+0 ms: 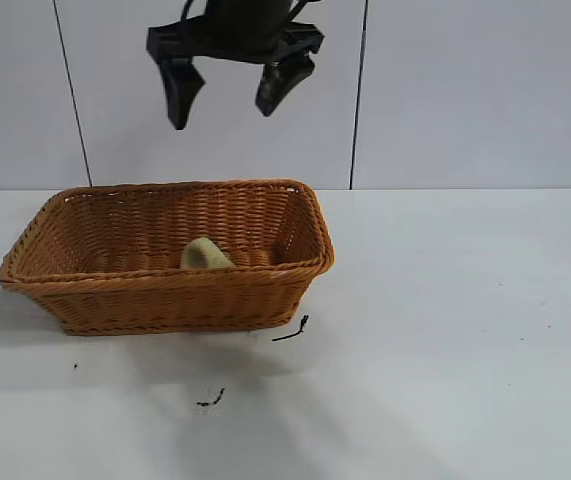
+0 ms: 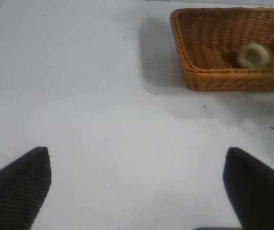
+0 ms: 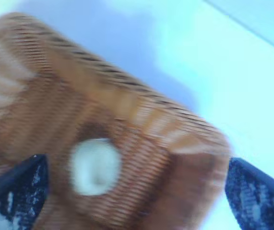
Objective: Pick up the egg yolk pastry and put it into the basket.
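My work sits on a white table [image 1: 465, 330] w/ a few dark specks [image 1: 210, 399] on it. Behind the table: pale gray wall panels [image 1: 465, 90] split by thin dark vertical seams [image 1: 359, 95].

right gripper [image 1: 227, 93] hangs high over the basket [image 1: 165, 300], fingers spread wide, open air between them and the braided rim below. beneath it, the basket's flared walls fence in the pastry [image 1: 205, 254], which lies on the floor near the front wall; entry is from above only. left gripper [image 2: 137, 191], fingers apart, faces bare table [image 2: 89, 96], the basket well ahead of it.
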